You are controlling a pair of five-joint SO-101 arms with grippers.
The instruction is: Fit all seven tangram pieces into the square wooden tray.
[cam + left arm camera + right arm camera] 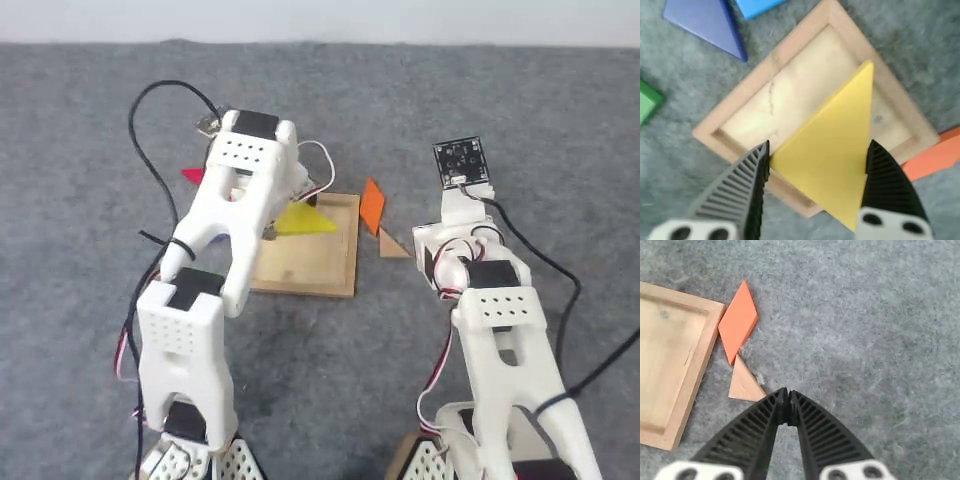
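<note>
We see the left gripper (818,150) clamped on a yellow triangle (835,160), its two jaws pressing against opposite edges. The triangle is tilted over the square wooden tray (765,72), with one corner reaching past the rim. The tray lies on grey carpet (865,315). Just outside the tray are an orange parallelogram (738,322) and a small tan triangle (743,385), tip to tip. The right gripper (788,392) is pinched closed on nothing, above the carpet near the tan triangle. A dark blue triangle (705,20), a light blue piece (755,6) and a green piece (647,102) lie on the carpet beyond the tray.
</note>
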